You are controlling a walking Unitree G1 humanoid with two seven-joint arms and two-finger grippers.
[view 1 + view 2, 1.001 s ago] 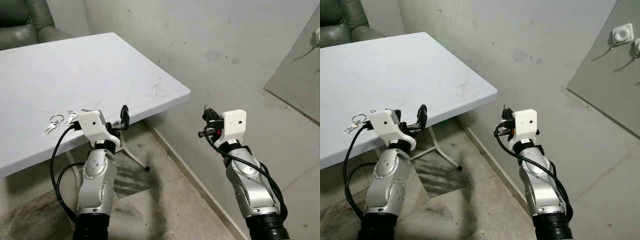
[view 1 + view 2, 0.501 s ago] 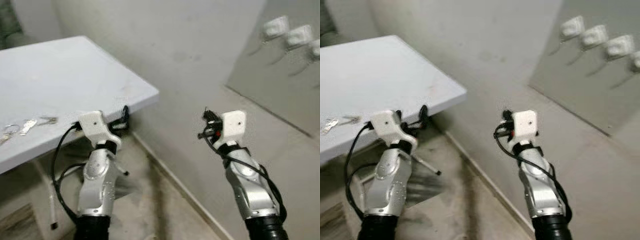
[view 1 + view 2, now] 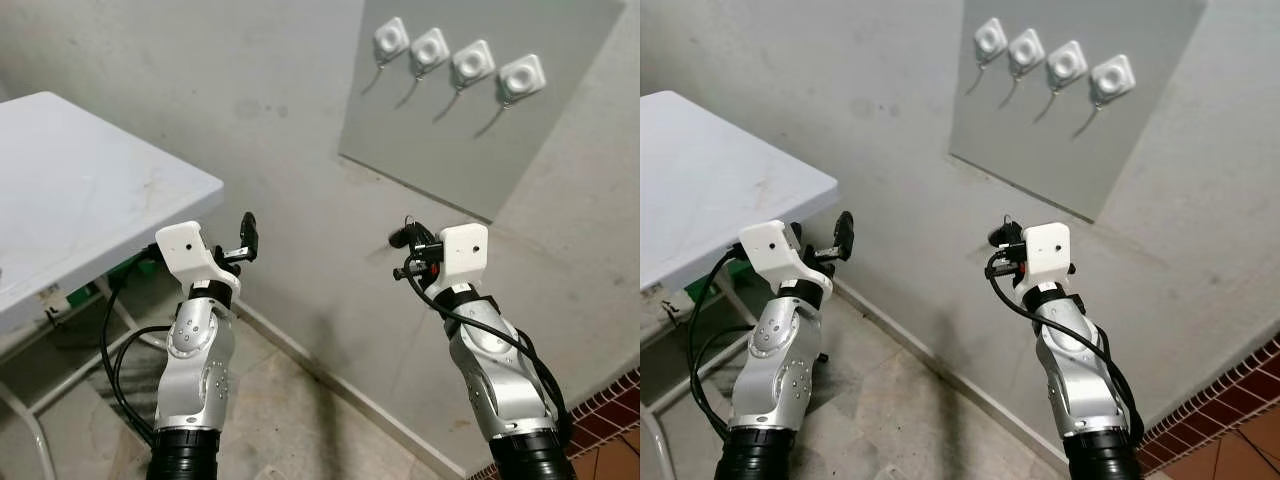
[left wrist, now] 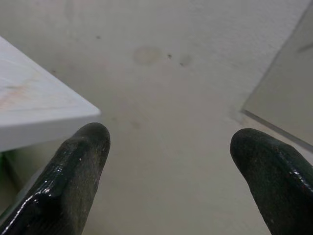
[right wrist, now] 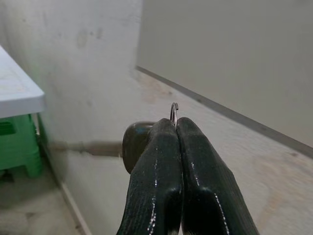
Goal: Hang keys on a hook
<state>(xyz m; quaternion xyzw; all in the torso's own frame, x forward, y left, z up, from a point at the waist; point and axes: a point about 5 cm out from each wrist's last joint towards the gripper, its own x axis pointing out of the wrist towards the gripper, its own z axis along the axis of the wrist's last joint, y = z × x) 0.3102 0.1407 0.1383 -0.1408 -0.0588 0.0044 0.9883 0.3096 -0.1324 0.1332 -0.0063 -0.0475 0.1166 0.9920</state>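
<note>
**Right claw pinches a key ring in front of the wall with hooks**

The right claw (image 5: 175, 128) is held up in front of a grey plaster wall (image 3: 250, 90), and its two black fingers (image 5: 159, 166) are pressed tightly together. Between the tips a thin metal ring (image 5: 174, 111) stands out, so the claw is clamped on the key ring; a dark round piece (image 5: 134, 143) sits just beside the fingers on one side, and I cannot tell exactly what it is. In the head views the same claw (image 3: 1000, 240) points toward the wall, below a grey panel (image 3: 440, 140) fixed on it.

On the upper part of the panel four white hooks (image 3: 455, 62) stand in a row, each with a thin metal arm hanging down. They are higher than the right claw and well apart from it.

The left claw (image 4: 168, 161) is also raised, with its fingers (image 4: 80, 161) wide apart and nothing between them. It is near the corner of the white table (image 3: 90, 200), which stands on the robot's left against the wall. Under the table a green stool (image 5: 17, 147) is visible on the floor (image 3: 890, 410).
</note>
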